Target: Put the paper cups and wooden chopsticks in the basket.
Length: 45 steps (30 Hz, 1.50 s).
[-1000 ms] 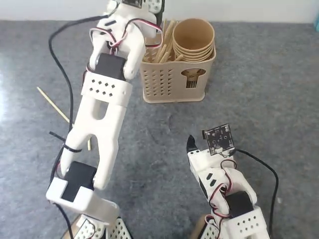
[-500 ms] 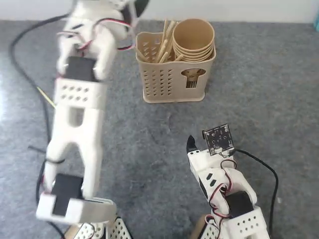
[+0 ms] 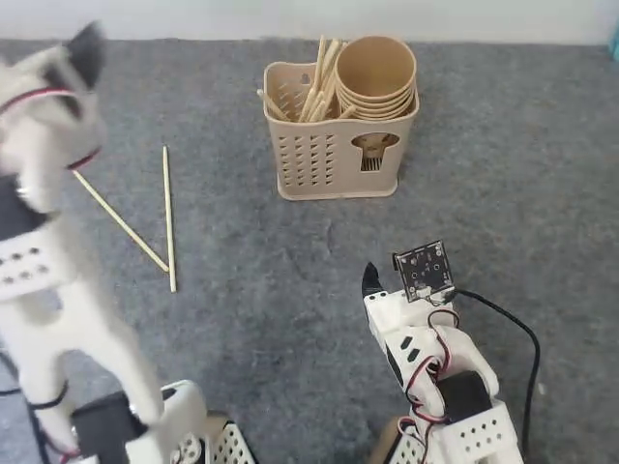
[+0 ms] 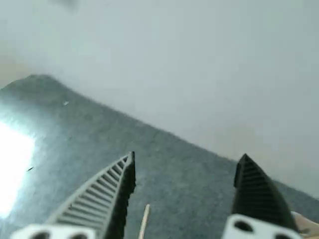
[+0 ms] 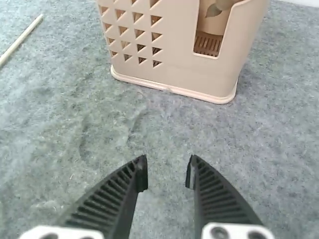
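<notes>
We see the left gripper spread wide and holding nothing above the grey mat. Two loose chopsticks lie left of the basket, which holds the stacked paper cups and more sticks. Near its front, the right gripper is parted narrowly and empty.

The basket was smooth beige plastic with a slight sheen, punched full of little holes. The cups in it looked like matt brown paper. The loose chopsticks at the left were pale bare wood. The table cover was fuzzy grey felt, kinda rough. The arm at lower right was smooth white plastic, and the right gripper was ribbed matt black plastic.
</notes>
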Tool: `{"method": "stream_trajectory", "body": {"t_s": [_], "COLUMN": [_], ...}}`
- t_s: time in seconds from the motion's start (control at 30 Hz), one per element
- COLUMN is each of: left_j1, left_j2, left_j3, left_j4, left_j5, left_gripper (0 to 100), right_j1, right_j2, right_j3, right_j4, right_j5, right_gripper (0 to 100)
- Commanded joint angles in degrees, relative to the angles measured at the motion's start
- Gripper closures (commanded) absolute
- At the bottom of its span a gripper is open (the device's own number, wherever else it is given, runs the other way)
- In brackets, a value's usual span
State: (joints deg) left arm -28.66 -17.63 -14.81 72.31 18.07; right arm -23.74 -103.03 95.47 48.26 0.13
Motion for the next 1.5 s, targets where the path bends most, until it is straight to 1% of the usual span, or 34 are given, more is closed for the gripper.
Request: {"method": "stream_trajectory", "body": {"t_s": [0.0,0.17,0.4,0.5,0.67,0.77,0.9,1.0,1.1,1.23,1.47], "left_j1": [-6.15,-10.20,-10.90,-10.90,-10.90,-10.64,-10.81,-10.81,-10.81,-10.64,-10.46], "left_j2": [5.54,17.85,31.65,35.34,39.56,40.97,43.87,47.74,52.40,59.60,72.97], "left_j3": [-0.57,-0.57,-0.66,-0.57,0.57,2.59,4.70,4.62,2.86,-1.71,-18.51], "left_j4": [3.87,4.84,4.22,1.76,-4.92,-9.41,-15.47,-17.76,-17.85,-17.23,-7.12], "left_j5": [2.29,3.96,5.98,6.24,6.24,6.42,8.53,8.62,8.70,8.44,8.26], "left_gripper": [70,70,70,70,70,70,70,70,70,76,77], "right_j1": [-0.13,-0.13,-0.22,-0.31,-3.12,-3.21,-3.21,-3.21,-3.21,-3.21,-3.21], "right_j2": [-0.92,-0.92,-0.92,-0.92,-0.92,-0.92,-0.92,-0.92,-0.92,-0.92,-0.92], "right_j3": [0.97,0.97,0.79,0.00,-3.25,-3.16,-3.16,-2.99,-2.99,-2.99,-2.99], "right_j4": [0.40,0.57,2.07,4.62,11.21,11.12,10.77,10.33,10.33,10.33,10.33], "right_j5": [0.70,0.70,0.70,0.62,-2.99,-2.99,-2.99,-2.99,-2.99,-2.99,-3.08], "right_gripper": [85.8,85.8,85.8,85.8,85.8,85.8,85.8,85.8,85.8,85.8,85.8]}}
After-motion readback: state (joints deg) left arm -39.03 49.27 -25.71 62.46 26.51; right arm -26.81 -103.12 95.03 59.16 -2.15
